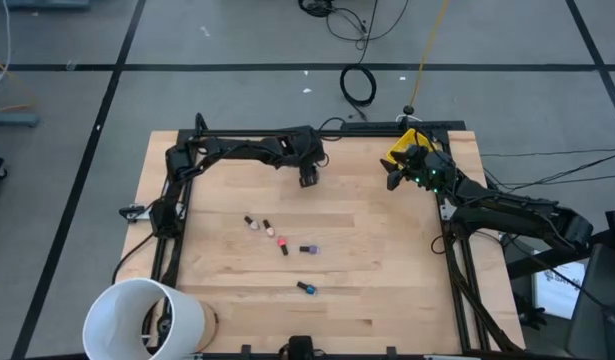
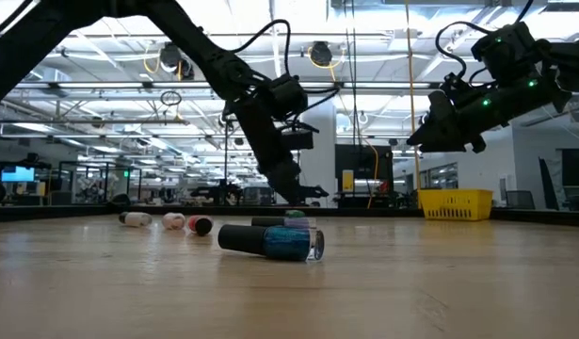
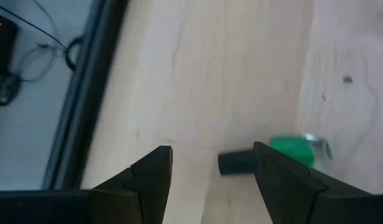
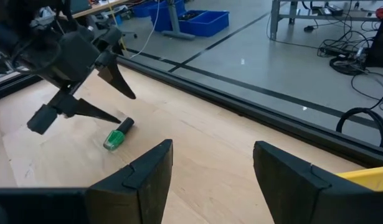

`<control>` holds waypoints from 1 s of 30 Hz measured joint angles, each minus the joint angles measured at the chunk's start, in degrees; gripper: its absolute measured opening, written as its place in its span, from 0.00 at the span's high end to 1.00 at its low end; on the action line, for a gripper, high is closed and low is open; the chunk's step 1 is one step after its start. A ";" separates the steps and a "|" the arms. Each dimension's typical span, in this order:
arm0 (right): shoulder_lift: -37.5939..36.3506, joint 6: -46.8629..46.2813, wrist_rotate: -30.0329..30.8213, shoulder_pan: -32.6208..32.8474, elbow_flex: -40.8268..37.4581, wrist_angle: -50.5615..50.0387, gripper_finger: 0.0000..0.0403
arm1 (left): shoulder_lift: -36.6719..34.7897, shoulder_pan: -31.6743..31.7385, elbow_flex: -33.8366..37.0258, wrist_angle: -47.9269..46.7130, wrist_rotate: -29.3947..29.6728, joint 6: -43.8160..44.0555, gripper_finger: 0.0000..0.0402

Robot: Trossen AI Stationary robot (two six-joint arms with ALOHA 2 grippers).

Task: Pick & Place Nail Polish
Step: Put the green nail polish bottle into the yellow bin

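A green nail polish bottle (image 4: 118, 135) with a dark cap (image 3: 235, 162) lies on its side on the table near the far edge. My left gripper (image 4: 127, 109) hovers open just above it, fingers slanting down, nothing between them (image 3: 211, 152). In the high view the left gripper (image 1: 308, 180) hides this bottle. Several more bottles lie on their sides mid-table: two pale ones (image 1: 250, 222), a red one (image 1: 282, 243), a purple one (image 1: 308, 249) and a blue one (image 1: 306, 288). My right gripper (image 1: 393, 180) waits open above the table's far right, next to the yellow bin (image 1: 402, 148).
A large white bucket (image 1: 147, 320) stands at the table's near left corner. The yellow bin (image 2: 454, 202) sits at the far right corner, behind my right gripper (image 4: 213, 146). Dark frame rails (image 1: 172, 230) run along the table's left, right and far edges.
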State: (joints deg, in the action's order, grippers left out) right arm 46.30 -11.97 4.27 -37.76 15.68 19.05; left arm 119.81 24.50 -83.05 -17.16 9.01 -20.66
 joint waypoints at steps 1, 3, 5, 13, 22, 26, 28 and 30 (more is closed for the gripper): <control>0.00 -0.28 -0.02 0.00 0.00 0.00 0.48 | -0.02 0.22 -0.02 -1.06 -0.94 -0.01 0.46; 0.00 -0.63 -0.03 0.00 0.00 0.02 0.48 | -0.02 0.53 -0.04 -2.75 -1.56 0.34 0.46; 0.00 -0.83 -0.04 0.00 0.00 0.02 0.48 | -0.02 0.82 -0.04 -4.82 -2.79 1.22 0.46; 0.00 -1.26 -4.07 -0.03 0.00 0.06 0.48 | -0.17 0.90 -0.07 -8.79 -3.37 -1.55 0.46; 0.02 -3.67 -8.89 0.00 0.00 2.19 0.48 | -0.20 1.74 -0.09 1.79 -7.49 5.97 0.46; 0.02 -3.97 -8.88 0.00 0.00 2.31 0.48 | -0.26 2.65 -0.09 1.35 -8.28 14.26 0.46; 0.02 -3.95 -8.87 0.00 0.00 2.58 0.48 | -0.26 3.25 -0.09 -0.14 -10.01 17.12 0.47; 0.02 -3.95 -8.87 0.00 0.00 2.63 0.48 | -0.26 3.89 -0.09 -0.94 -10.57 19.71 0.50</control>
State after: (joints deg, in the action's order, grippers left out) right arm 46.33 -15.92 -4.60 -37.76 15.68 21.68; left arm 119.55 28.40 -83.13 -18.10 -1.56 -0.95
